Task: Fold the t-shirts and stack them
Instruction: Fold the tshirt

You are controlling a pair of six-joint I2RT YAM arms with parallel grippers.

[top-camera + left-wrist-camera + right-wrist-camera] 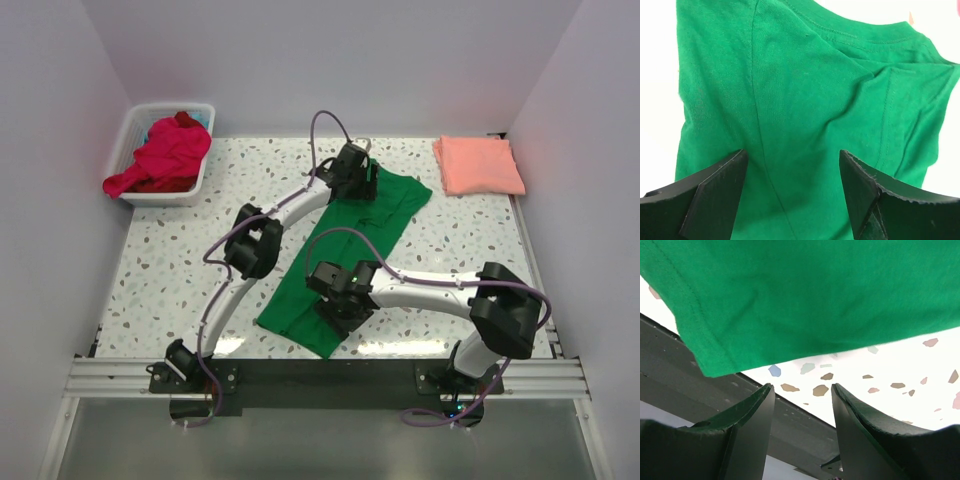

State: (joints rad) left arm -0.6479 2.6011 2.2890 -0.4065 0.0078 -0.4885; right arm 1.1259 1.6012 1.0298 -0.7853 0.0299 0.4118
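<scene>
The green t-shirt [355, 250] lies folded into a long strip, running from the back middle of the table to the front edge. My left gripper [365, 185] is open above its far end, by the collar and sleeve seams [790, 100]. My right gripper [335, 310] is open over the near hem corner [710, 355], with nothing between its fingers. A salmon-pink t-shirt [478, 165] lies folded at the back right. Red and magenta t-shirts [165, 155] are heaped in the basket.
A white plastic basket [125, 135] stands at the back left. The dark front rail of the table [700, 390] runs close to my right gripper. White walls close in the left, back and right sides.
</scene>
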